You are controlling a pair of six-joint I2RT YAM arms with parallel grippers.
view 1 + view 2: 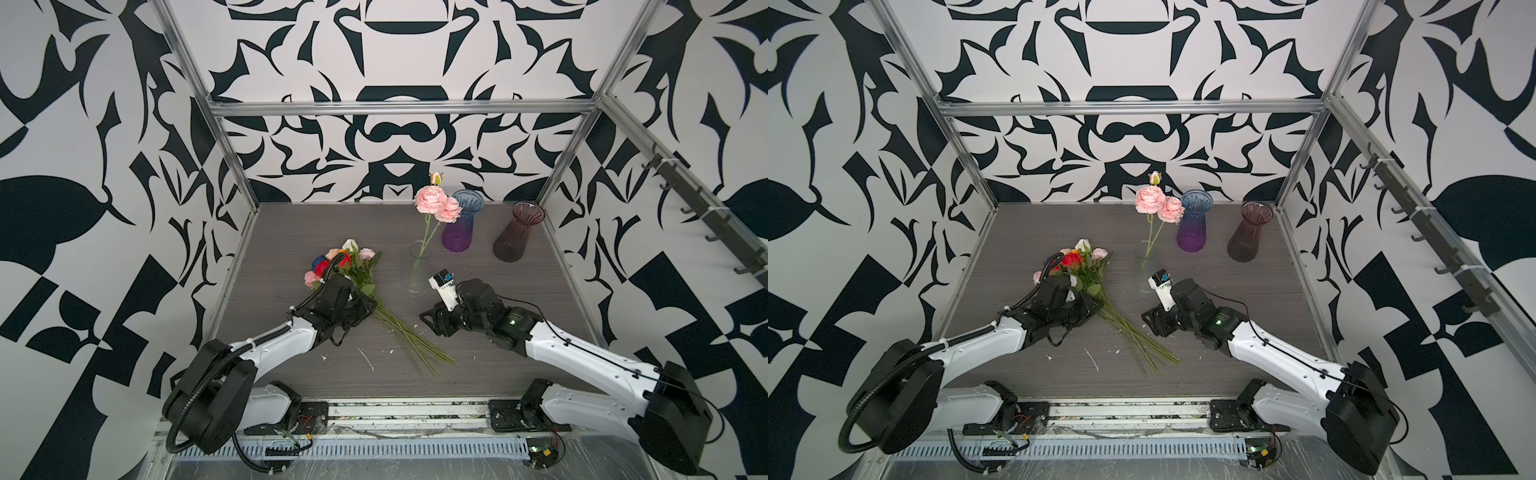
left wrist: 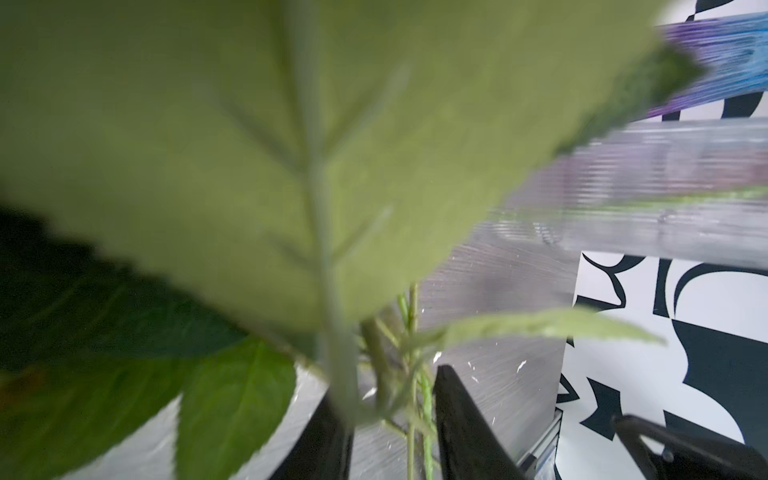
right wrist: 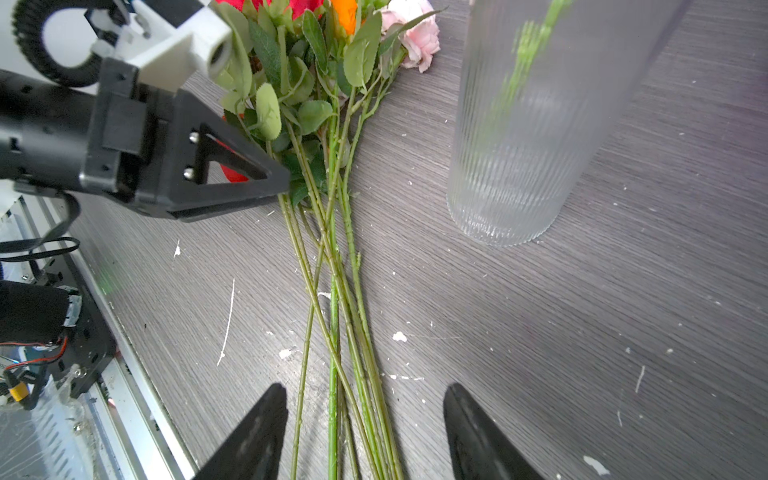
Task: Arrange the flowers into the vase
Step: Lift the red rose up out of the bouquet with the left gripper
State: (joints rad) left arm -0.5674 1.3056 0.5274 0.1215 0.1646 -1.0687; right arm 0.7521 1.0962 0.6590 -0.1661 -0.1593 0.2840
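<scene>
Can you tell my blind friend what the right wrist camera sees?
A bunch of flowers lies on the grey table, stems running between the tips of the open right pincer. The left pincer reaches into its leaves, and a clear vase holding one stem stands nearby.

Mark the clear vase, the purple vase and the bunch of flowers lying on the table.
clear vase (image 1: pixel 415 278): in a top view, lower glass body.
purple vase (image 1: pixel 457 236): in a top view, purple lower body.
bunch of flowers (image 1: pixel 360 271): in a top view, green leaves below the blooms.
</scene>
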